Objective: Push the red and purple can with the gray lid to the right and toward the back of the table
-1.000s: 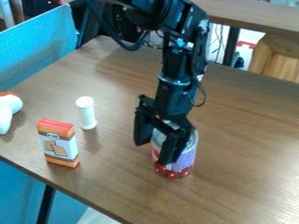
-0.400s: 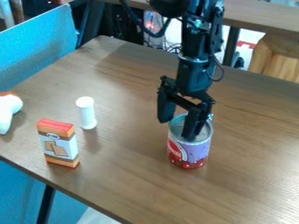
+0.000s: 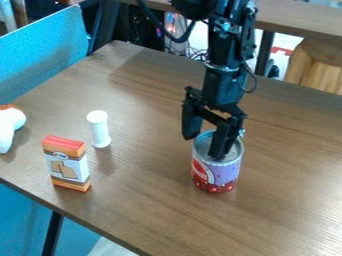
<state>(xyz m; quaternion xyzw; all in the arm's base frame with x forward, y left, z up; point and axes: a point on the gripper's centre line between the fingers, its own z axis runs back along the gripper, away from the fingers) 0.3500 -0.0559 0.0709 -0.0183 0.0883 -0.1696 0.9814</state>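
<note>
- Gripper [image 3: 203,148], black with two fingers, hangs from the black arm, which comes down from the top edge of the camera view, right of centre.
- The fingers are spread, with a visible gap between them. One hangs beside the left part of a can's rim; the tip of the other lies at the can's open top. Whether either one touches the metal, I cannot tell.
- The can [image 3: 217,172] stands upright directly below the fingers. It has a silvery rim and a label in red, white and purple, with pale dots near its base.
- Left of the fingers, well apart from them, a slim white cylinder [image 3: 99,130] with a wider round top stands upright.
- Farther left and nearer the camera than the fingers, a small box [image 3: 67,164] stands on end, orange and white with a red top and a picture of crackers on its front.
- Far left of the fingers, cut off by the view's edge, is a rounded white object [image 3: 9,125] with an orange-brown patch on top.
- All of these are on a brown wood-grain surface [image 3: 147,210].
- Behind the fingers, past the surface's far edge, are loose cables [image 3: 190,53].
</note>
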